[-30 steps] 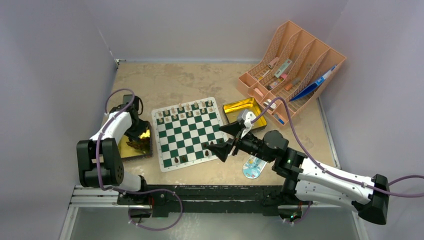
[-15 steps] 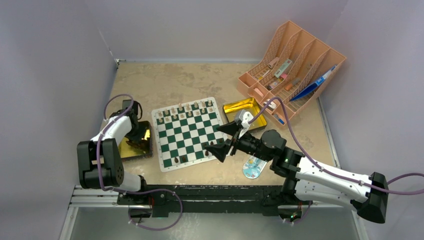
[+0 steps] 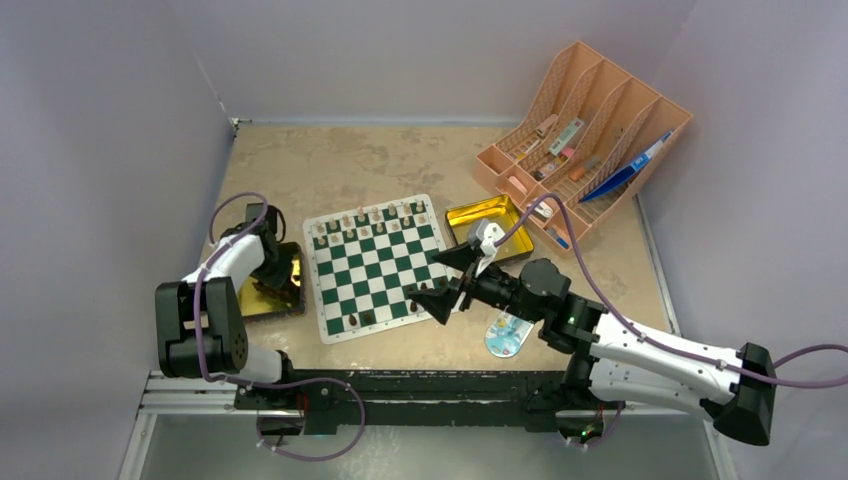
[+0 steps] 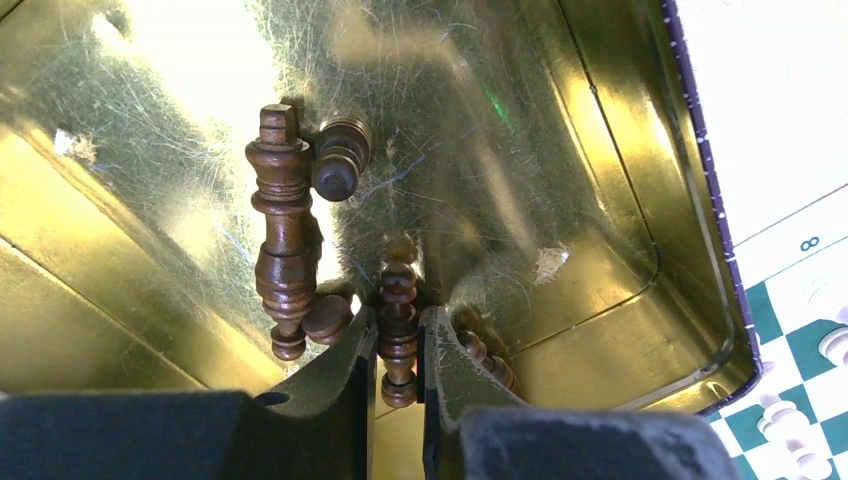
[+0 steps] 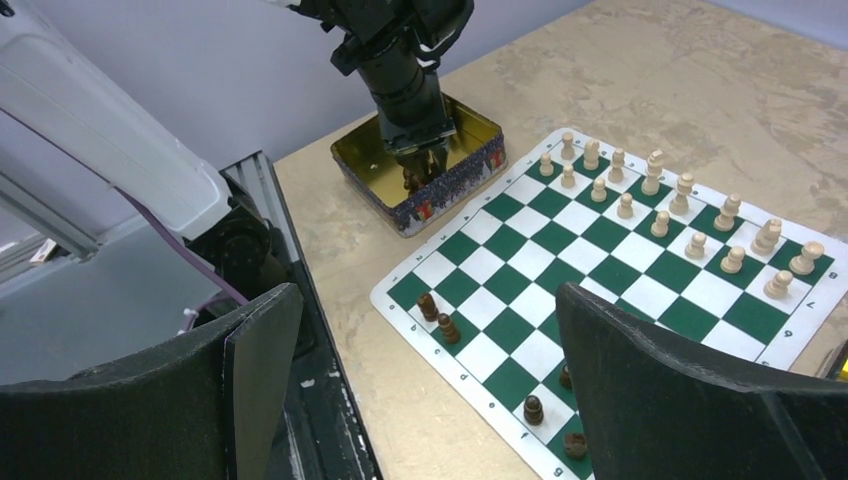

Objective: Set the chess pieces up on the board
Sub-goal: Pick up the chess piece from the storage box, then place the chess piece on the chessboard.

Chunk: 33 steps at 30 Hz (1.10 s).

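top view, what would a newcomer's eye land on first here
The green-and-white board mid-table, light pieces lined along its far edge. Left of it, the left gripper sits in a gold tin, jaws pinching a dark chess piece. The right gripper hangs wide open at the board's right edge.

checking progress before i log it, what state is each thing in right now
left gripper, shut on the dark piece in the left tin
dark piece, lying down, pinched
left tin, open, loose dark pieces lying inside
right gripper, open, empty, over the board's near right corner
board, flat, light pieces in two far rows, a few placed dark pieces near
right tin, open
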Each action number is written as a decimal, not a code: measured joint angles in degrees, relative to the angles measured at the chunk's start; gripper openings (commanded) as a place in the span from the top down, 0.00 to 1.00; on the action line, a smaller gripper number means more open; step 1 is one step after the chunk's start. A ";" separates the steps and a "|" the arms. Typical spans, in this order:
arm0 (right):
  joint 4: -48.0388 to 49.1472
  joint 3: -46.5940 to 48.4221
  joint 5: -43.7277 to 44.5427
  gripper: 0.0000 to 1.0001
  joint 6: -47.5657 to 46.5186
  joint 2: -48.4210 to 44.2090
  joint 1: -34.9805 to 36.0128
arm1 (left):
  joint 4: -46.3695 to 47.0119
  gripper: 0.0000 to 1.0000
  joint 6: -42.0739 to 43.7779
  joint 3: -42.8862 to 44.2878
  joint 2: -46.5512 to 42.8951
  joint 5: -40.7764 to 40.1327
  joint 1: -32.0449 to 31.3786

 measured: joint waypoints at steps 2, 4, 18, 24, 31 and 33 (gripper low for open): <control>0.00 0.00 0.50 0.02 0.15 -0.48 0.00 | -0.24 0.98 -0.31 0.00 -0.26 0.00 0.00; 0.02 0.00 1.14 0.01 0.55 -0.92 0.00 | -1.07 1.00 -0.33 0.04 -1.09 0.02 0.00; 0.68 1.20 14.05 0.01 2.91 -1.75 0.00 | -8.09 1.00 -0.07 6.32 -17.51 3.04 0.00; 8.33 0.50 13.88 0.17 -2.62 -1.44 -0.02 | -11.06 1.00 0.63 8.55 -18.97 8.96 0.00; 21.07 -0.20 6.29 0.35 -18.99 7.34 -0.02 | -11.41 1.00 2.32 8.50 -24.44 19.93 0.02; 22.45 -0.20 2.89 0.36 -24.06 10.45 0.17 | -11.15 1.00 2.73 8.39 -25.22 23.19 0.02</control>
